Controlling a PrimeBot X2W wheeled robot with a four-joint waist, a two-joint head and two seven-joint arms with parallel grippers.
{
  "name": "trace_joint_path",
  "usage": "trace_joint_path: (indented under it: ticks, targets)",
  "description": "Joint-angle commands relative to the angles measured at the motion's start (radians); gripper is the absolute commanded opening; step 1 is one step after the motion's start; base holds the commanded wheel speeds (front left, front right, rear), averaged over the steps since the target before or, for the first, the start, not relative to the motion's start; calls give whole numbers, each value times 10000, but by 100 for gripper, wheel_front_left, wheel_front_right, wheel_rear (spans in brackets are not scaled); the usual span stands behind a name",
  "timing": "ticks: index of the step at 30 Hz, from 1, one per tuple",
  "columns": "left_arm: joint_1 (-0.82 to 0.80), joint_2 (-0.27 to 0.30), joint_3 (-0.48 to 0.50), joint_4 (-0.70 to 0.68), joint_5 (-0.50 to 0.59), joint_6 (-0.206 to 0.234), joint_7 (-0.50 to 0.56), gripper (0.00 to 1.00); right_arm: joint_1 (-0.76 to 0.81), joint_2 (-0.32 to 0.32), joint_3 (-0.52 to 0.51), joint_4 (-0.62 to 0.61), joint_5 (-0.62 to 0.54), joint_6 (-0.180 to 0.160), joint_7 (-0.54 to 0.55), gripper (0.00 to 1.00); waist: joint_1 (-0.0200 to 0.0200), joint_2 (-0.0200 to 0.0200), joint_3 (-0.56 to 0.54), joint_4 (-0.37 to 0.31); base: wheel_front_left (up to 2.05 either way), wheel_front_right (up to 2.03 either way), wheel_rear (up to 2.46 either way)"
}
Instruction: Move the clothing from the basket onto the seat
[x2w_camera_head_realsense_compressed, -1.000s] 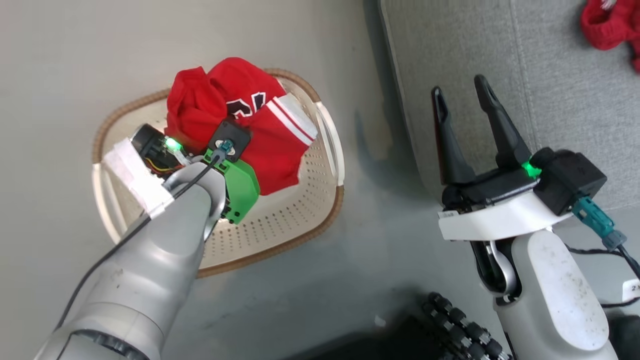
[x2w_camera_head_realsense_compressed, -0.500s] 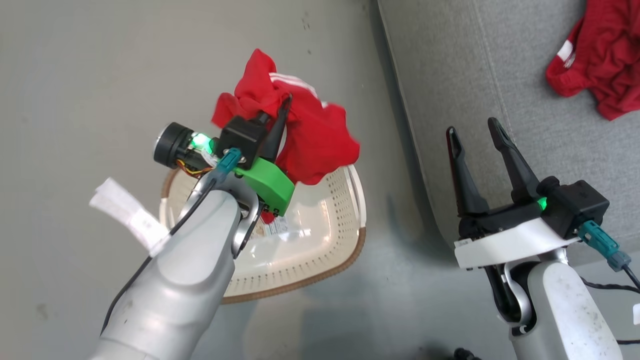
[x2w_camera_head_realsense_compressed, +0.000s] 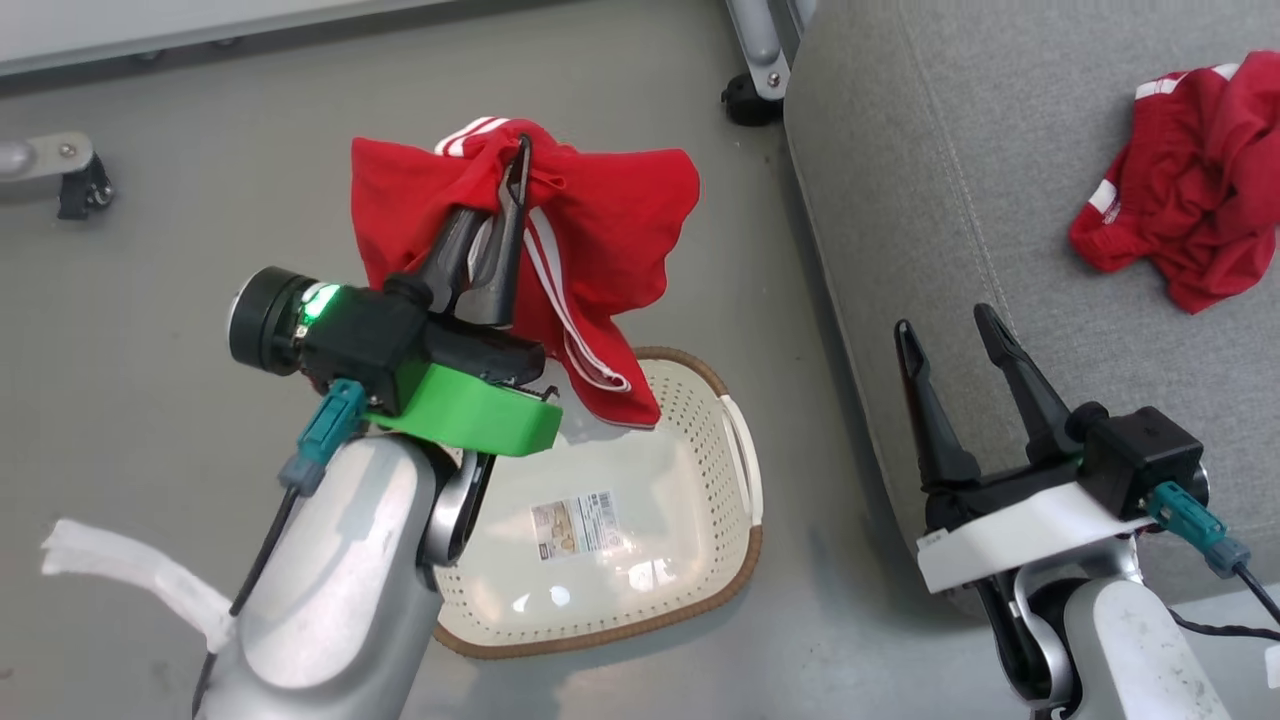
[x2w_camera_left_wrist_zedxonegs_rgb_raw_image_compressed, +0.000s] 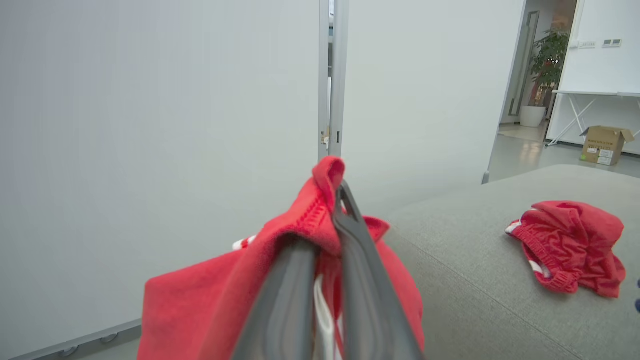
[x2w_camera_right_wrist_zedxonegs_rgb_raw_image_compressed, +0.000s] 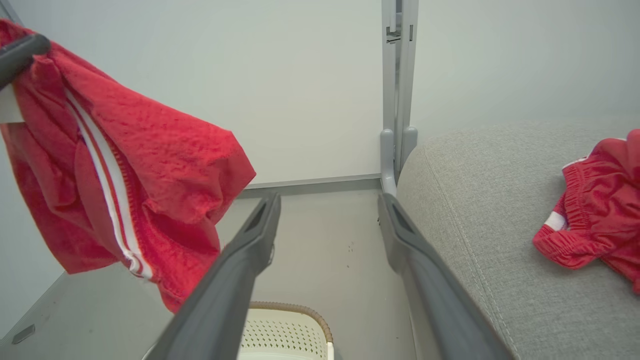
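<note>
Clothing piece (x2w_camera_head_realsense_compressed: 610, 225), red, pinched in left tool (x2w_camera_head_realsense_compressed: 517, 160), upper centre, above basket (x2w_camera_head_realsense_compressed: 692, 450); second piece (x2w_camera_head_realsense_compressed: 1190, 235) on seat (x2w_camera_head_realsense_compressed: 900, 230), upper right; right tool (x2w_camera_head_realsense_compressed: 943, 322) wide.

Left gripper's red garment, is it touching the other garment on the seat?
Apart. Left wrist view shows bare seat between the held garment and the lying garment.
</note>
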Motion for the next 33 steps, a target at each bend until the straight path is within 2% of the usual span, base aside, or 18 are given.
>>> trace_joint_path:
  ticks: [1,6,16,23,33]
  targets:
    - [324,87,147,-297,74,46,-25,0,214,-6,-12,-41,-70,-10,68,100,1,0,-562,219,0,0,0]
    - [1119,171,457,-1302,144,65,-14,0,632,4,-64,-153,-97,-10,294,100,1,0,-1198,286,0,0,0]
    - [2795,323,658,-2294,64,137,-16,0,1363,9,129,-394,-193,-10,851,100,1,0,-2284,328,0,0,0]
    - [3631,366,596,-2464,-86,150,-17,0,1870,22,139,-588,-213,-10,1138,100,1,0,-2826,404,0,0,0]
    - [3921,411,470,-2508,-245,122,-14,0,2287,47,120,-846,-217,-10,1339,100,1,0,-3054,542,0,0,0]
